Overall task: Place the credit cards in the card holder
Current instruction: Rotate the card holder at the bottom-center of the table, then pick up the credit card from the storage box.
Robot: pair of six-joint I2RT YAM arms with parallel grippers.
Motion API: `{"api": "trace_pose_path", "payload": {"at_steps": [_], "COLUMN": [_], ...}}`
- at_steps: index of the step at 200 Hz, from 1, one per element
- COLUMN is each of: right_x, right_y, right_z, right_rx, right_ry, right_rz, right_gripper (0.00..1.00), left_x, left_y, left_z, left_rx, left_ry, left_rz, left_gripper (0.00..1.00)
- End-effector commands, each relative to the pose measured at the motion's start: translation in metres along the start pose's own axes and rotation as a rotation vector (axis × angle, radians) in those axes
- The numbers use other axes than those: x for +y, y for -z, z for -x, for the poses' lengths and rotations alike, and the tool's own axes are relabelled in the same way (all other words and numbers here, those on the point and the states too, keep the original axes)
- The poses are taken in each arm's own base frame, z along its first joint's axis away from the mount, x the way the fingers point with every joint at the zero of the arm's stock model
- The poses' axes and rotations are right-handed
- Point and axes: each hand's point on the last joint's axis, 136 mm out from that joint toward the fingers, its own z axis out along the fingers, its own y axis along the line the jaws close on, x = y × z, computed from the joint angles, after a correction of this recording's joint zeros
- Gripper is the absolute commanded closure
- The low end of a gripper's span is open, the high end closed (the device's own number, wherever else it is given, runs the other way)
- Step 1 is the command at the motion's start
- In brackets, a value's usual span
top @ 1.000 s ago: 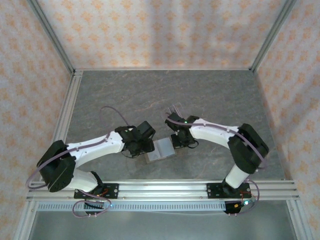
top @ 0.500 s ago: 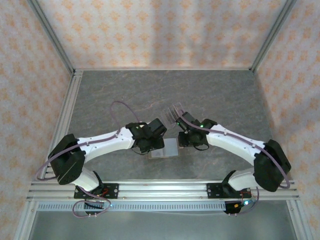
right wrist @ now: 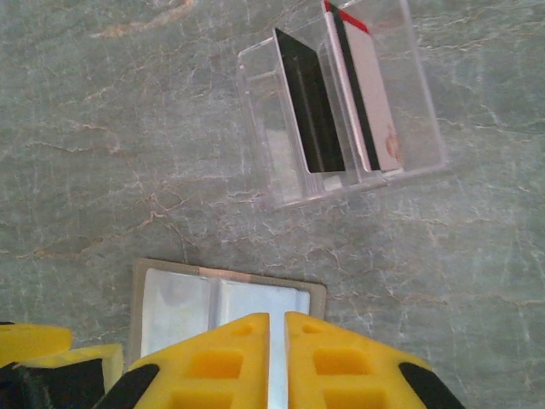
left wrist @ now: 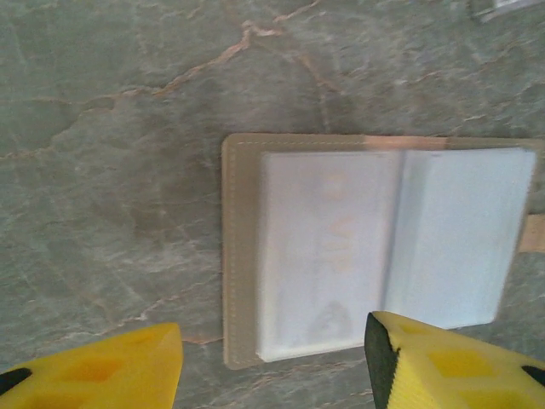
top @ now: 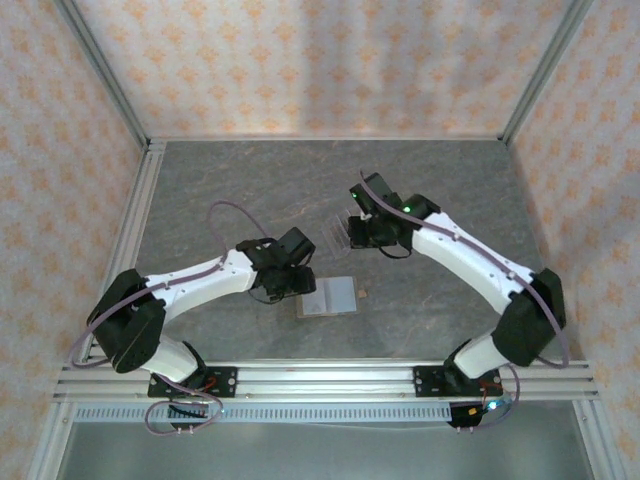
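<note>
The card holder (top: pixel 330 298) lies open and flat on the table, a tan border (left wrist: pixel 241 256) around pale clear sleeves (right wrist: pixel 170 311). My left gripper (top: pixel 297 284) hovers over its left end, open, with a yellow finger on each side (left wrist: pixel 272 366) and nothing between them. The credit cards stand in a clear acrylic stand (top: pixel 338 237): one dark card (right wrist: pixel 311 102) and a white-faced one with a red corner (right wrist: pixel 368 94). My right gripper (top: pixel 358 232) is beside the stand; its fingers (right wrist: pixel 277 341) are shut on nothing.
A small tan tab (top: pixel 362 293) sticks out from the holder's right edge. Aluminium rails (top: pixel 330 375) run along the near edge and patterned walls (top: pixel 320 60) close in the grey stone table. My left fingers (right wrist: pixel 51 354) show low left in the right wrist view.
My right arm has swung away from the card holder, back towards the clear stand. My left gripper has shifted slightly forward. The holder now lies squarer than a second ago.
</note>
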Motion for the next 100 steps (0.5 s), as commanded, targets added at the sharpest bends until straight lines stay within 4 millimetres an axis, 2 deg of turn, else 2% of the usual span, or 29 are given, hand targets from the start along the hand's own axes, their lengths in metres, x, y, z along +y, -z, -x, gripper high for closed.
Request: {"api": "trace_pose_path", "payload": {"at_steps": [1, 30, 58, 100], "right_x": [0.000, 0.006, 0.010, -0.003], "right_y": [-0.011, -0.024, -0.040, -0.061], "right_z": [-0.007, 0.006, 0.020, 0.036], "right_rx": [0.087, 0.119, 0.150, 0.178], "right_ry": [0.040, 0.072, 0.106, 0.145], "right_rz": [-0.026, -0.054, -0.095, -0.231], "right_gripper": [0.85, 0.78, 0.76, 0.76], "left_x": [-0.001, 0.006, 0.009, 0.008], "left_y": [0.003, -0.006, -0.005, -0.005], "left_z": [-0.002, -0.002, 0.002, 0.005], "left_rx": [0.008, 0.034, 0.026, 0.025], "left_ry": [-0.060, -0.048, -0.057, -0.053], "left_rz": [-0.055, -0.070, -0.076, -0.086], "left_gripper": [0.40, 0.42, 0.42, 0.42]}}
